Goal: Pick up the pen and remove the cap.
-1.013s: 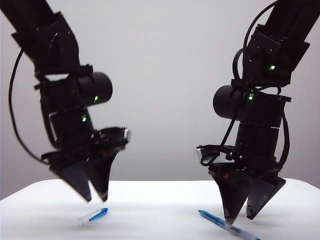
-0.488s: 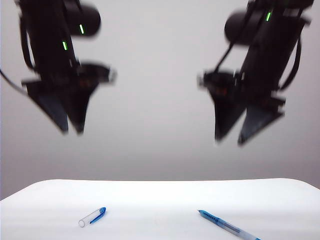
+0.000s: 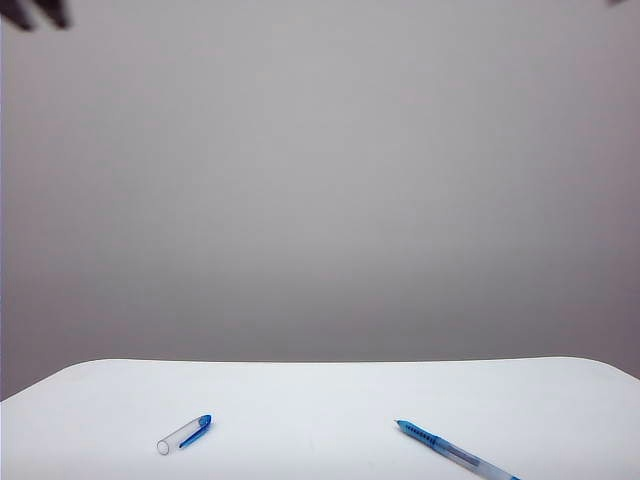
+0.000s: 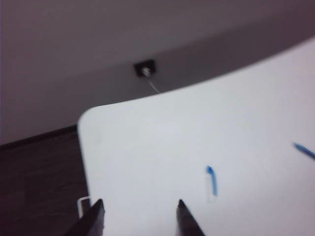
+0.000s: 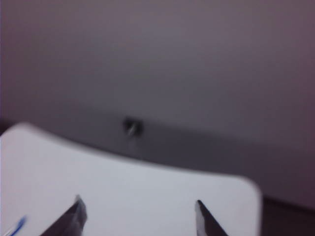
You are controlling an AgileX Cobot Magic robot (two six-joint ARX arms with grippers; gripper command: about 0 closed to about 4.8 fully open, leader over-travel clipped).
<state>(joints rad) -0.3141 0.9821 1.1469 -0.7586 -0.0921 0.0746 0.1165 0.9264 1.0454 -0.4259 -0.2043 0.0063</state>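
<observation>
On the white table (image 3: 330,390), the short clear plastic cap (image 3: 185,433) with its blue clip lies at about seven o'clock in the exterior view. Well apart from it, at about five o'clock, lies the slim translucent pen (image 3: 455,452) with its blue pointed tip aimed toward the cap. Both rest free, already separated.

A second ago both arms hung low over these pieces; now they have lifted almost out of the exterior view. The left gripper (image 4: 139,211) is high above the table's near edge, its fingers spread and holding nothing, the cap at two o'clock of them. The right gripper (image 5: 139,211) is likewise raised, spread and empty. This retreat suggests the uncapping is finished.
</observation>
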